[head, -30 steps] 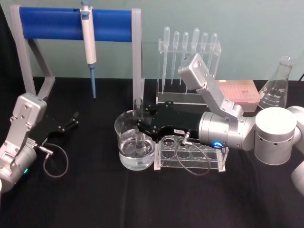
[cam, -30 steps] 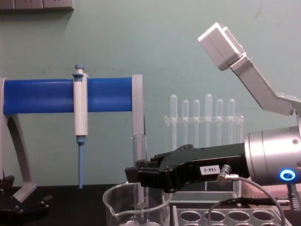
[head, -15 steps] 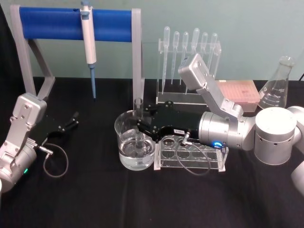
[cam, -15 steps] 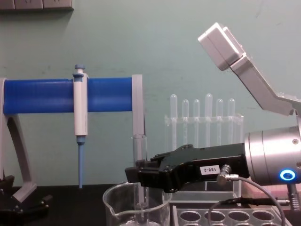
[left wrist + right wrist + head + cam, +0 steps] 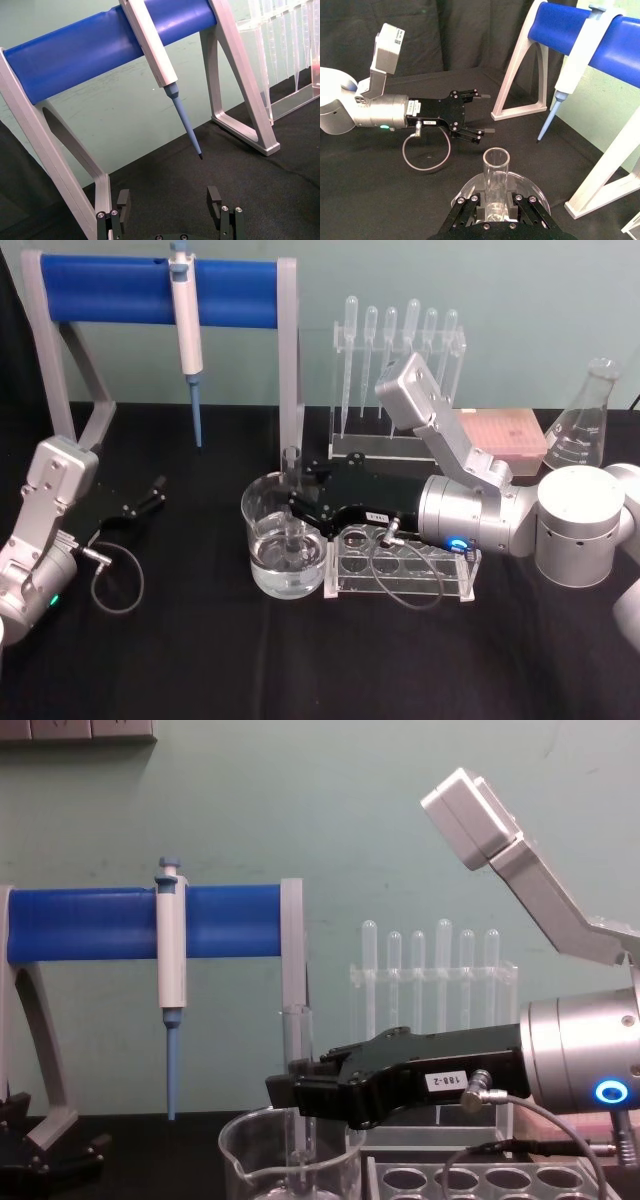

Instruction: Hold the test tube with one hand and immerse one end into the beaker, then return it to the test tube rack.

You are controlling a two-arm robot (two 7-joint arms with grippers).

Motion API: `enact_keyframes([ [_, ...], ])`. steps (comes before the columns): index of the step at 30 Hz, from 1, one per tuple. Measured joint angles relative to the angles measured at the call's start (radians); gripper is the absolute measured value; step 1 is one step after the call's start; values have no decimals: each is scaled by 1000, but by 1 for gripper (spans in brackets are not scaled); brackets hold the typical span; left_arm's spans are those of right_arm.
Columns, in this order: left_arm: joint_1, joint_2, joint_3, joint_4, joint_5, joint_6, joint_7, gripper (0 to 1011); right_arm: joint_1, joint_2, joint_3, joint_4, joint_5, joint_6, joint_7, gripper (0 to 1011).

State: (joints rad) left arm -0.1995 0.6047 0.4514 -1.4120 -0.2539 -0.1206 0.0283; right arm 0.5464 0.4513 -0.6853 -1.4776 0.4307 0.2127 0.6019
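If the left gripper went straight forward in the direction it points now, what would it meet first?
Probably the pipette tip, which hangs from the blue stand just ahead of the open left gripper. Depth is unclear, so the gripper might instead pass beneath the tip.

At the back of your black table (image 5: 200, 660) you have a grey stand with a blue bar (image 5: 110, 290), a white pipette with a blue tip (image 5: 186, 330) hanging upright from it, and farther right a clear rack of plastic droppers (image 5: 398, 350), a pink box (image 5: 505, 430) and a glass flask (image 5: 583, 430).
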Motion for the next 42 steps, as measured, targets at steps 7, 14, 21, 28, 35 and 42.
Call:
enact_keyframes([
  [7, 0, 0, 0, 0, 0, 0, 0, 1000, 0, 0, 0, 0, 0, 0, 0, 241],
  [14, 0, 0, 0, 0, 0, 0, 0, 1000, 0, 0, 0, 0, 0, 0, 0, 241],
  [21, 0, 0, 0, 0, 0, 0, 0, 1000, 0, 0, 0, 0, 0, 0, 0, 241],
  [28, 0, 0, 0, 0, 0, 0, 0, 1000, 0, 0, 0, 0, 0, 0, 0, 241],
  [35, 0, 0, 0, 0, 0, 0, 0, 1000, 0, 0, 0, 0, 0, 0, 0, 241],
  [42, 0, 0, 0, 0, 0, 0, 0, 1000, 0, 0, 0, 0, 0, 0, 0, 241],
])
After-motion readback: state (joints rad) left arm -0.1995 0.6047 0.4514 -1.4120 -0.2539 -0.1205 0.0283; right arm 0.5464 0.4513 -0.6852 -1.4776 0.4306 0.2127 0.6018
